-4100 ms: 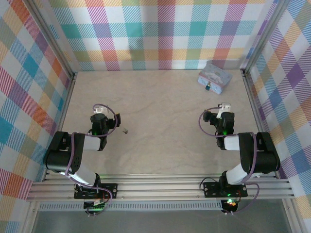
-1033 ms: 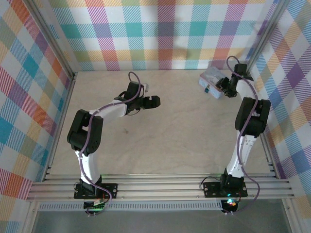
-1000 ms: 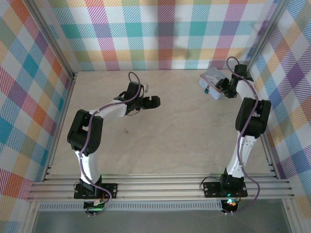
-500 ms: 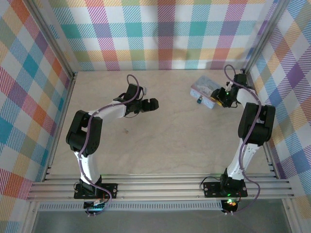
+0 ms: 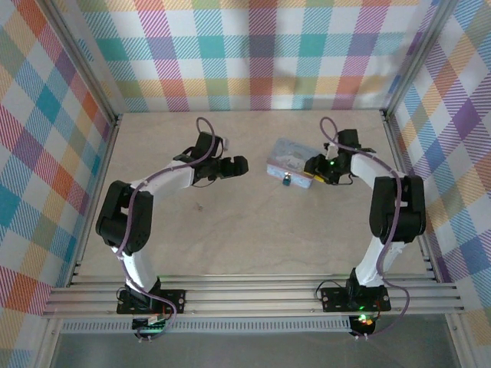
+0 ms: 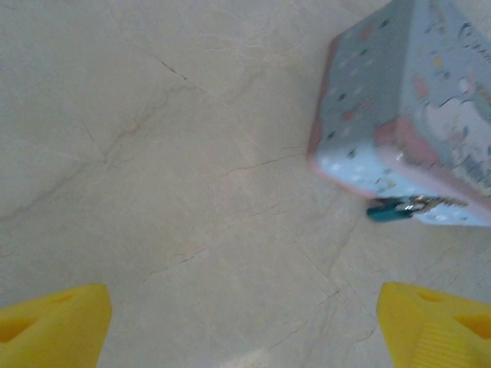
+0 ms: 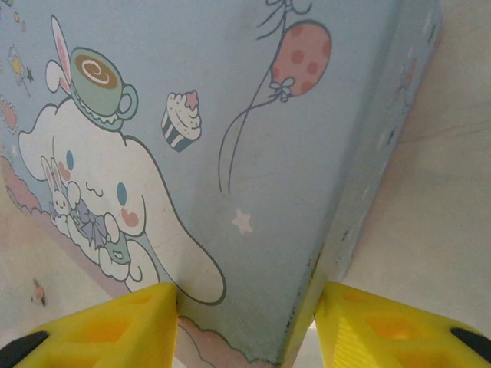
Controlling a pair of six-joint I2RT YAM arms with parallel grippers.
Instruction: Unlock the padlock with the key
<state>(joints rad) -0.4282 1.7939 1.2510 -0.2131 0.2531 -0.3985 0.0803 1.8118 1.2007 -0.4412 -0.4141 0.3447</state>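
Note:
The padlock is a tiny teal lock hanging on the front of the pastel blue cartoon tin box; from above the padlock sits at the box's near edge. My right gripper is shut on the box's right end. In the right wrist view the box sits between the yellow fingers of the right gripper. My left gripper stands open just left of the box, nothing between its fingertips. The key is a tiny grey speck on the table, near the left arm.
The beige table is walled by checked panels on three sides, with metal posts at the back corners. Open floor lies in front of the box and between the two arms.
My right gripper has pulled the tin box with its padlock from the back right corner leftward to mid-table. The left gripper has stayed open, moving well in toward mid-table.

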